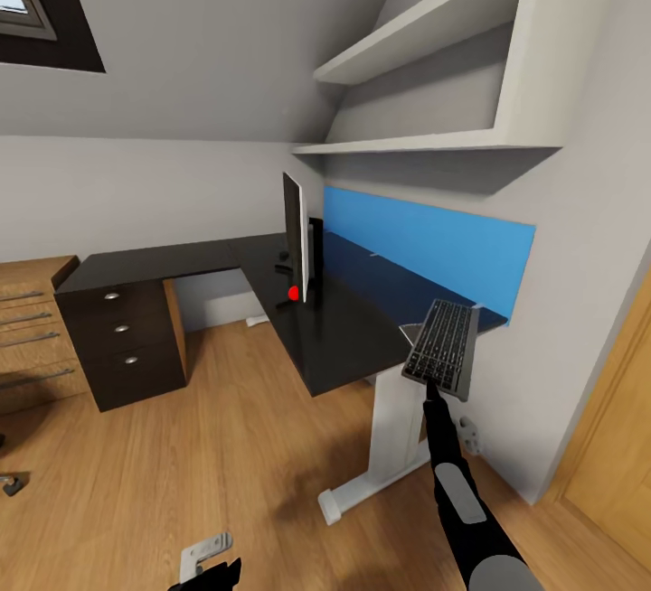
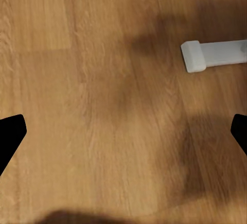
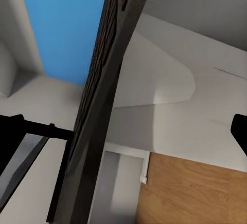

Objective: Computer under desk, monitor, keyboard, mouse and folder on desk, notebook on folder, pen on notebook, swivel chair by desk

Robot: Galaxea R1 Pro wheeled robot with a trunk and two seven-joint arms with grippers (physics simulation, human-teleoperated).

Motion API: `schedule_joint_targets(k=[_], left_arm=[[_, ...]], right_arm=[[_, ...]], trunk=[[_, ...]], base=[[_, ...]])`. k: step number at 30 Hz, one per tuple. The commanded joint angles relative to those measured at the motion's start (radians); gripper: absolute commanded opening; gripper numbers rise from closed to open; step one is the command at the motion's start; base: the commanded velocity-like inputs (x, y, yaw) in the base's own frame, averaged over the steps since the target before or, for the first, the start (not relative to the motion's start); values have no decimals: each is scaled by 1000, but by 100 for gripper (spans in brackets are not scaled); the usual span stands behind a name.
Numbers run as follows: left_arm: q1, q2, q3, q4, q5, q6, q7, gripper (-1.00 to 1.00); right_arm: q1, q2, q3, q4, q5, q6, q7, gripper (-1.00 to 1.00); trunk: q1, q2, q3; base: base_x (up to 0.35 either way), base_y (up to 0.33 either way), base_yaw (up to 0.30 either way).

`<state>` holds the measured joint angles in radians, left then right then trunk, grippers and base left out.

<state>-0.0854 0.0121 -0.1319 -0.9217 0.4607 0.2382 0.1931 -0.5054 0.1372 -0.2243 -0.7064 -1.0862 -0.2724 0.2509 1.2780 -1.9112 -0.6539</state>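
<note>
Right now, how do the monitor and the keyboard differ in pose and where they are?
The monitor stands upright on the desk, edge-on to the head camera; the keyboard is held tilted in the air by the right gripper, over the desk's near end. The monitor is taller and thin; the keyboard is long and narrow. Both are dark, but the monitor has a white edge.

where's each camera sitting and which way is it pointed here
Head view: on the robot's head, facing forward and down at the desk, monitor and the keyboard held by the right gripper; right forearm shows.
Left wrist view: on the left arm, aimed down at the wood floor; dark fingers at both edges.
Right wrist view: on the right arm, looking along the keyboard toward the blue panel.
Shared: the desk's white foot shows in head and left wrist views.
</note>
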Motion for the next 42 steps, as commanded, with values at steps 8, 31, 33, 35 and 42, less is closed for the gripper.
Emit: schedule_joint_targets(k=[8, 31, 33, 35, 42], left_arm=[[-1, 1, -5, -2, 10, 3, 9, 100], [-1, 2, -3, -2, 11, -1, 9, 100], [-1, 2, -3, -1, 11, -1, 10, 100], [-1, 2, -3, -1, 11, -1, 10, 100], [-1, 2, -3, 0, 12, -1, 11, 100]], right_arm=[[-1, 1, -2, 1, -11, 0, 8, 100], [-1, 1, -3, 1, -11, 0, 8, 100], [-1, 1, -3, 1, -11, 0, 8, 100], [-1, 1, -3, 1, -11, 0, 8, 100], [-1, 1, -3, -1, -11, 1, 8, 100]], trunk=[[-8, 13, 5], [-8, 13, 5], [-8, 13, 5], [-8, 13, 5], [-8, 13, 5]], base=[[0, 0, 0], [74, 0, 0], [16, 0, 0], [49, 0, 0], [155, 0, 0]])
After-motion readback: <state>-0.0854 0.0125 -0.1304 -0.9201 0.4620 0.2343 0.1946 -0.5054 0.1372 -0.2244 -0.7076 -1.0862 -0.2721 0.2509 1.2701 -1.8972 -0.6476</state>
